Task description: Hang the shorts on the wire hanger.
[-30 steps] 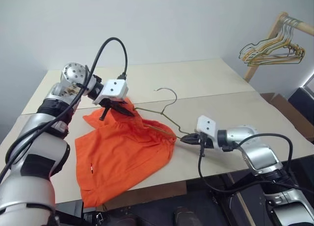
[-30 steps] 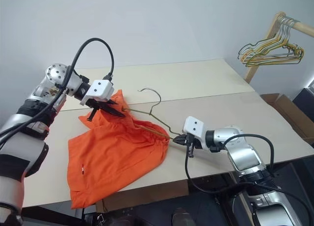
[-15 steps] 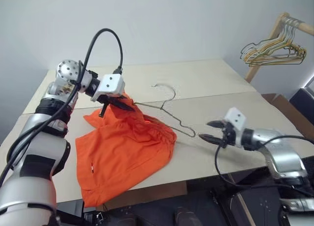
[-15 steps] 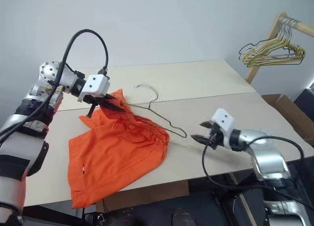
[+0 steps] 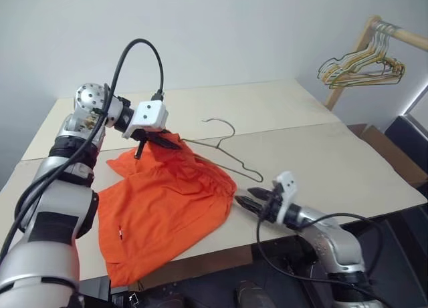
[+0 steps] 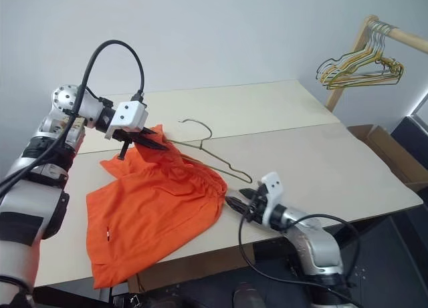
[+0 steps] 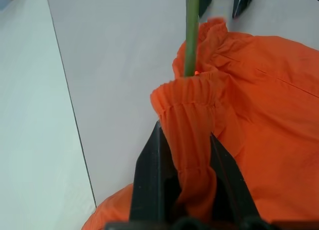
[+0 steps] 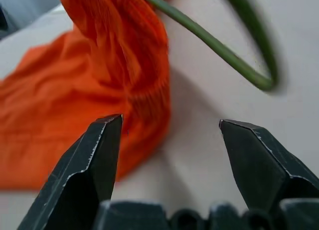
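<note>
The orange shorts [image 5: 167,211] lie crumpled on the left half of the table [image 5: 321,154]. My left gripper [image 5: 168,142] is shut on their gathered waistband [image 7: 192,140] and lifts that edge a little. The thin wire hanger [image 5: 233,129] lies with one arm running into the raised waistband opening, its hook pointing to the back and its other shoulder bare on the table. My right gripper [image 5: 243,196] hovers low near the table's front edge. It stands open, its fingertips [image 8: 97,150] just short of the shorts' right edge [image 8: 127,65], with the hanger's wire [image 8: 219,45] beyond.
A wooden rack at the back right carries a bunch of yellowish and green hangers [image 5: 361,67]. A cardboard box [image 5: 384,147] sits past the table's right edge. A seam crosses the tabletop behind the shorts.
My right gripper let go of the hanger's end, opened, swung out to the right, then came back low beside the shorts' edge. The left gripper kept its hold on the waistband.
</note>
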Action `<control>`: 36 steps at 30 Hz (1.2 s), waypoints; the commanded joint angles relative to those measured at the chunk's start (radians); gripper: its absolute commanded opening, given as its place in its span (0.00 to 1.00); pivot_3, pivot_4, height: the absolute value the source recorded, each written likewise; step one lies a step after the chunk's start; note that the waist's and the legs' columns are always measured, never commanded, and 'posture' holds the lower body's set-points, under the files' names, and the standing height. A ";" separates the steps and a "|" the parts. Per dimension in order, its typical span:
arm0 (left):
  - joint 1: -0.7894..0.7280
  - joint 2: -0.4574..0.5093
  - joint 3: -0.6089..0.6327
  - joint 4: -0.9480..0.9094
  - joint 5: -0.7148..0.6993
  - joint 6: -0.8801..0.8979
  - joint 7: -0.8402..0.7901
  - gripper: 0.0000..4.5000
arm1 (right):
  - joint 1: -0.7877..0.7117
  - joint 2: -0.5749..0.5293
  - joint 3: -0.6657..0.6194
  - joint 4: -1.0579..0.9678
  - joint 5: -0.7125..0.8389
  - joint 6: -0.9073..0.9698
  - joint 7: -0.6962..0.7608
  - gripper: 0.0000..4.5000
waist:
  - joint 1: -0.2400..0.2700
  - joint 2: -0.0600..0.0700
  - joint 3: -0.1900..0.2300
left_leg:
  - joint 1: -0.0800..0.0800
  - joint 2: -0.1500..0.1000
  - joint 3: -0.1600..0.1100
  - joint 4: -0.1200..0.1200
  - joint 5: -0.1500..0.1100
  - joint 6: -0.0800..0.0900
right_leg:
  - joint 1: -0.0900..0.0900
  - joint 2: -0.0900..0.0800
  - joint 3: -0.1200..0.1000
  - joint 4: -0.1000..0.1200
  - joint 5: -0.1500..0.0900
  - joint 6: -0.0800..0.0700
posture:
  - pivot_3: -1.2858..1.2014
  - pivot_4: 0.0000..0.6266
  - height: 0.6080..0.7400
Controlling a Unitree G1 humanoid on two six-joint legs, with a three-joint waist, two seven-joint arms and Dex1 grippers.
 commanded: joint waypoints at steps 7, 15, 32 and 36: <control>-0.013 -0.008 0.074 0.004 0.032 -0.004 -0.003 0.00 | -0.045 0.040 0.060 0.045 0.014 0.020 -0.016 0.68 | -0.001 0.000 0.000 | -0.001 -0.001 0.000 0.001 0.000 0.000 | 0.000 -0.001 0.000 0.000 0.001 0.001 | 0.47 0.00 1.00; -0.003 -0.013 0.101 0.002 0.046 -0.005 -0.003 0.00 | -0.044 0.029 0.039 0.069 0.024 0.030 -0.031 0.08 | -0.003 0.000 0.000 | -0.001 -0.001 -0.001 0.001 0.000 0.000 | 0.000 -0.001 -0.001 0.000 0.001 0.001 | 0.47 0.00 1.00; 0.055 0.127 -0.061 -0.155 -0.281 0.031 -0.003 0.00 | -0.032 -0.353 -0.149 0.078 0.264 0.188 0.276 0.00 | -0.003 0.000 0.000 | -0.001 -0.001 -0.001 0.002 0.000 0.000 | 0.001 -0.002 -0.001 0.000 0.001 0.002 | 0.46 0.00 1.00; 0.049 0.135 -0.077 -0.148 -0.294 0.023 -0.003 0.00 | -0.030 -0.429 -0.130 0.098 0.243 0.156 0.338 0.00 | -0.003 0.000 0.000 | 0.000 -0.001 -0.001 0.001 0.000 0.000 | 0.001 -0.001 -0.001 0.000 0.001 0.002 | 0.46 0.00 1.00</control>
